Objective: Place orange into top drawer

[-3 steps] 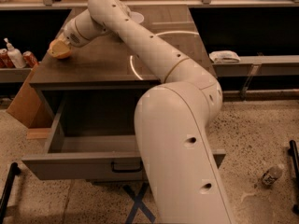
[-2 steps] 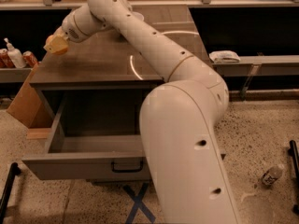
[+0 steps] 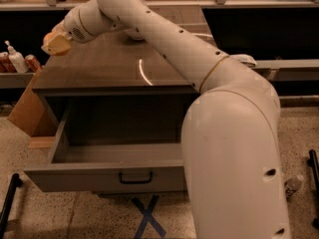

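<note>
Orange fruit (image 3: 49,36), small, round and bright, is not yet in the drawer: only a sliver shows, high at the far left, clamped in the tan-tipped gripper (image 3: 56,44). Nearest the camera, a blue tape cross (image 3: 147,217) marks the speckled floor. Just beyond it the wide grey-brown top drawer (image 3: 75,176) stands pulled well out, its small dark bail handle (image 3: 135,177) at the centre of the front panel and its inside bare as far as can be seen. The bulky white arm (image 3: 234,148) rises at the right and hides that end of the drawer. Behind lies the dark glossy cabinet surface (image 3: 114,68), and the gripper hangs above its far-left corner, with a white pump bottle (image 3: 16,61) and red cans (image 3: 33,62) on a shelf beyond. The fruit is probably light and firm, with dimpled skin that gives some grip, but its round shape would let it roll if released high. A hold across its widest part seems safest, and it is best lowered close to the drawer floor. Compared with a second ago, the gripper has moved slightly left and higher with the fruit. The near arm link has swung right, uncovering more of the drawer's right part, and the drawer is as open as before.
</note>
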